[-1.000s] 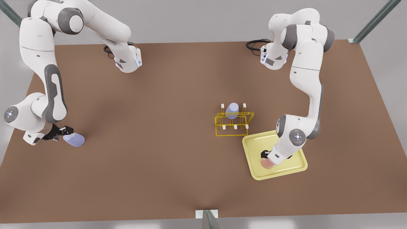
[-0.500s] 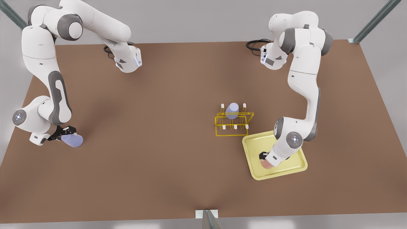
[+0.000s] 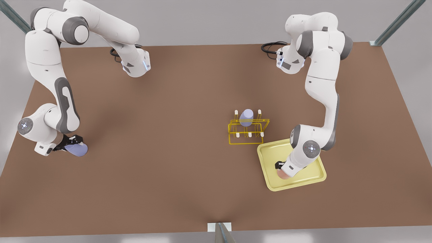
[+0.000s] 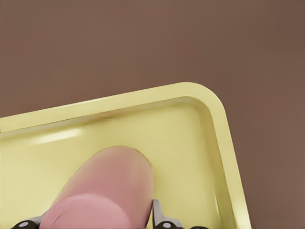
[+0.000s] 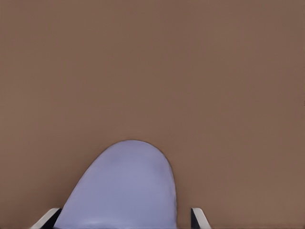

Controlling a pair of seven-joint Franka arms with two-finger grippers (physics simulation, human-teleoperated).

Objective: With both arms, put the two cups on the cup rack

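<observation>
Straddling the pink cup [image 4: 107, 191] on the tray [image 3: 314, 177], the left gripper [image 3: 280, 167] pinches it for lifting; at nine o'clock, the right gripper [image 3: 69, 144] straddles the lavender cup [image 3: 76, 150], bound for the rack [image 3: 248, 131].

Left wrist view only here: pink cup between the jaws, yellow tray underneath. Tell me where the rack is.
Observer: The cup rack stands on the table beside the tray's corner, nearer the table's middle than your left gripper and its pink cup.
Operator: Report what's on it.
Observer: One lavender-blue cup, in the back row of pegs.
Operator: Now the other arm.
Observer: The right gripper, far off at the front view's left, has its open jaws around a second lavender-blue cup, tilted.
</observation>
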